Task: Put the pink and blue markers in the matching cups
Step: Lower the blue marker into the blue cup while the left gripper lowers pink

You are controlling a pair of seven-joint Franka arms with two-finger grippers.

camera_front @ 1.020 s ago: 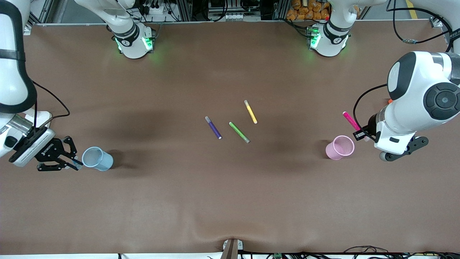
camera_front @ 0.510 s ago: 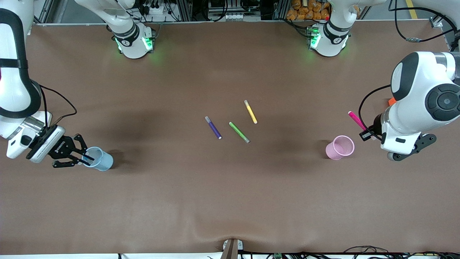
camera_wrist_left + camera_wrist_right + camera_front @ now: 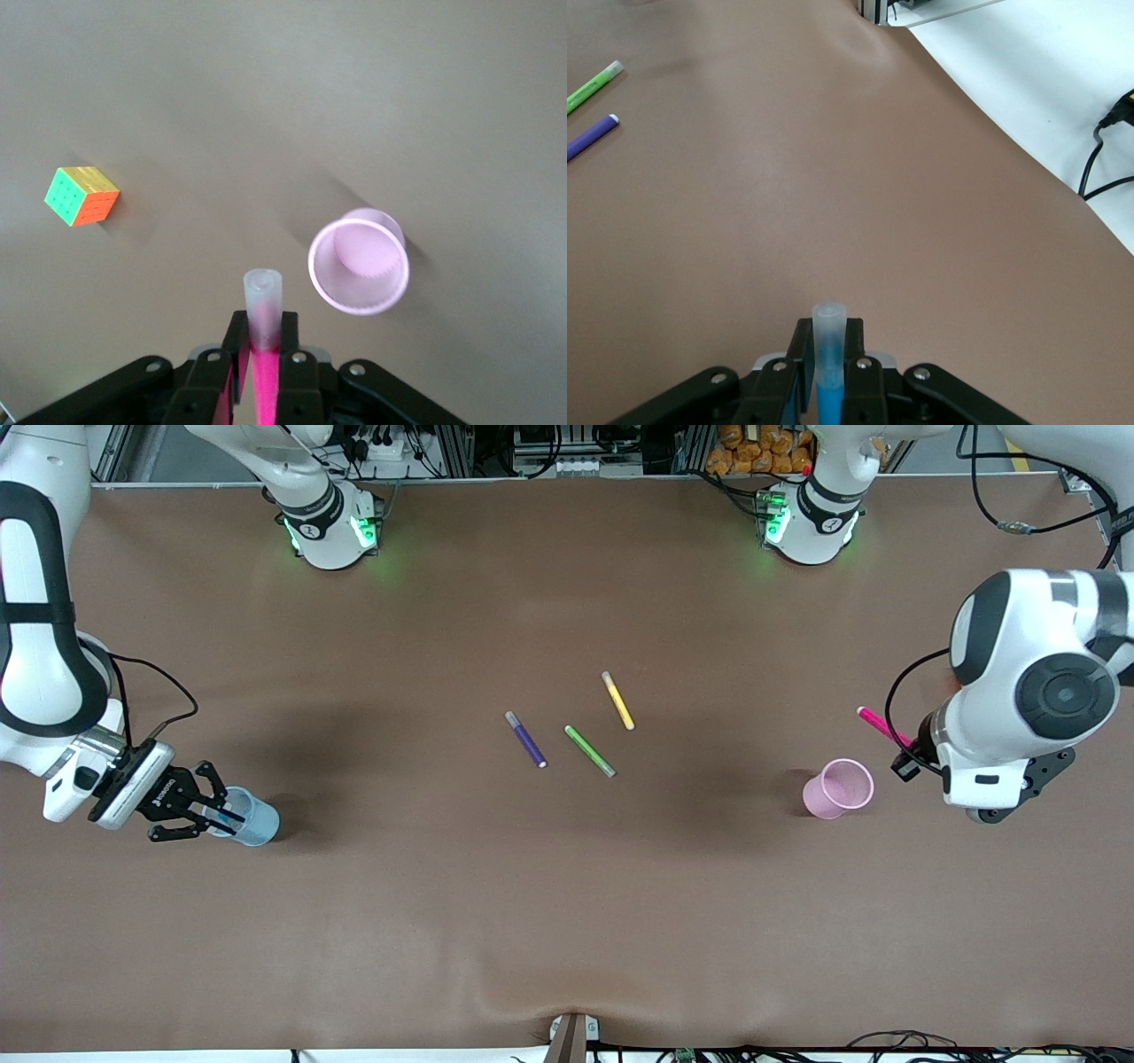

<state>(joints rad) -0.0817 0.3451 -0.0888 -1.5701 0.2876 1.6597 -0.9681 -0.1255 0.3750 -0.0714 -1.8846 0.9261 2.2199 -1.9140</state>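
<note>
Magenta-pink felt-tip marker [image 3: 264, 372], slim with a pale translucent cap, sits clenched in my left gripper [image 3: 262, 347] beside the round pastel-pink mesh cup [image 3: 359, 263]. My right gripper [image 3: 828, 354] grips the smooth blue marker [image 3: 829, 390] over the light-blue mesh cup [image 3: 252, 819].

Left claw [image 3: 264, 363] clamped, raised – right claw [image 3: 829, 367] clamped, low, tilted.

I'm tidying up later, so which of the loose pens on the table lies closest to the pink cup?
The yellow pen; the purple pen and the green pen lie farther from the pink cup.
</note>
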